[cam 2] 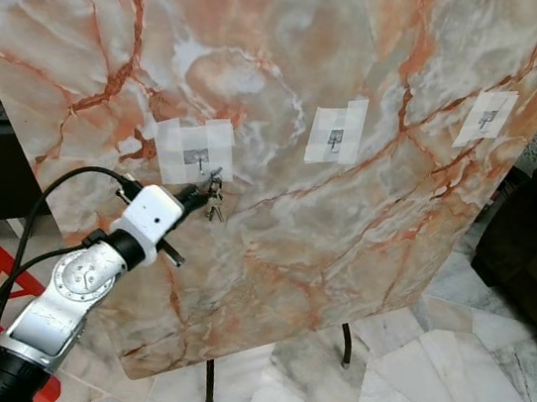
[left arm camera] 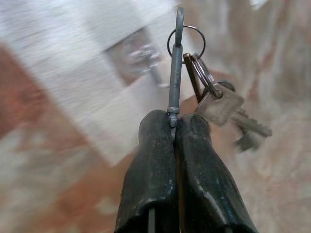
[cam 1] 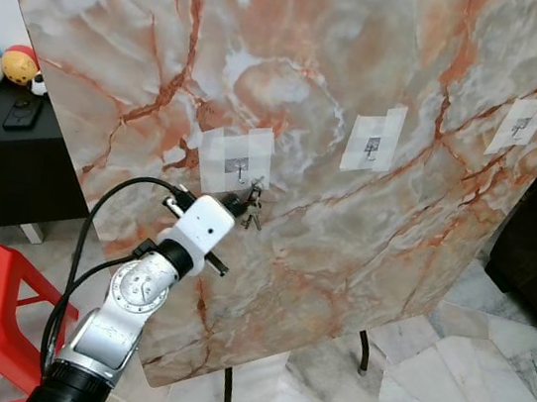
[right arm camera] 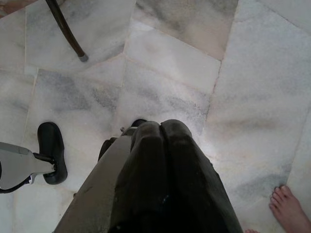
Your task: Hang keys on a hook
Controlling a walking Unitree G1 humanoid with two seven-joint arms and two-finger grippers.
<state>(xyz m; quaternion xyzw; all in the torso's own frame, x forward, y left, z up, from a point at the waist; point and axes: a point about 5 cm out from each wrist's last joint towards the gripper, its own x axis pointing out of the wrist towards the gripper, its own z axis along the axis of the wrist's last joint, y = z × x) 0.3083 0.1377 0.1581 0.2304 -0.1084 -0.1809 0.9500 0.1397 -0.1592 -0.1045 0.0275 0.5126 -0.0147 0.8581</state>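
Three taped hooks sit on the tilted marble board; the nearest hook, toward its left edge, lies just beyond the keys. The left gripper is clamped on the clip, whose long axis points up at that hook, keys dangling beside. Nothing blocks the short gap. The right gripper, fingers pressed together, hangs idle over the floor, well away.

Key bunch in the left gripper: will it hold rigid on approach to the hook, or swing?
Likely swings: the keys dangle off a loose ring, only the clip is pinched by the left gripper. Metal, so probably slippery; the hook is small.
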